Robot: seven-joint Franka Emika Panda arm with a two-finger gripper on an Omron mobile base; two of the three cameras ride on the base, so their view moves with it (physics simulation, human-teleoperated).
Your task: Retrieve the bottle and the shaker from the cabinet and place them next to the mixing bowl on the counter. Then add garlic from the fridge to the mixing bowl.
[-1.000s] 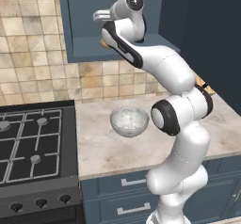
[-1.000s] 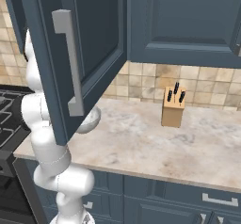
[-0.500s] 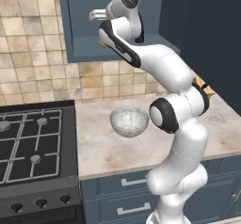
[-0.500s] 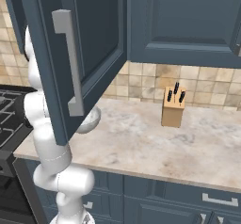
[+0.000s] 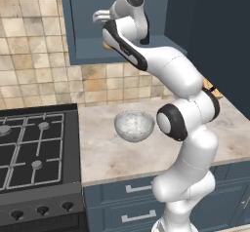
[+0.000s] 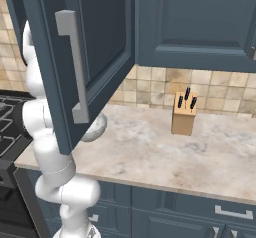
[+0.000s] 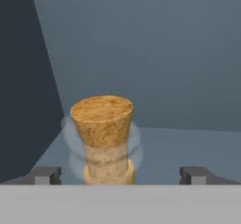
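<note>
Pincer wide open inside the cabinet, its two dark fingertips standing well apart with nothing between them touching either one. Just ahead of it, nearer the left fingertip, the bottle stands upright on the cabinet shelf, showing a tan cork-like top that flares upward and a hazy, see-through rim around its neck. In the left base view the white arm reaches up from the lower right into the open cabinet, and a small tan piece of the bottle peeks out beside the wrist. The mixing bowl sits on the counter below, beside the black hob. A knife block stands farther along the counter against the tiled wall.
</note>
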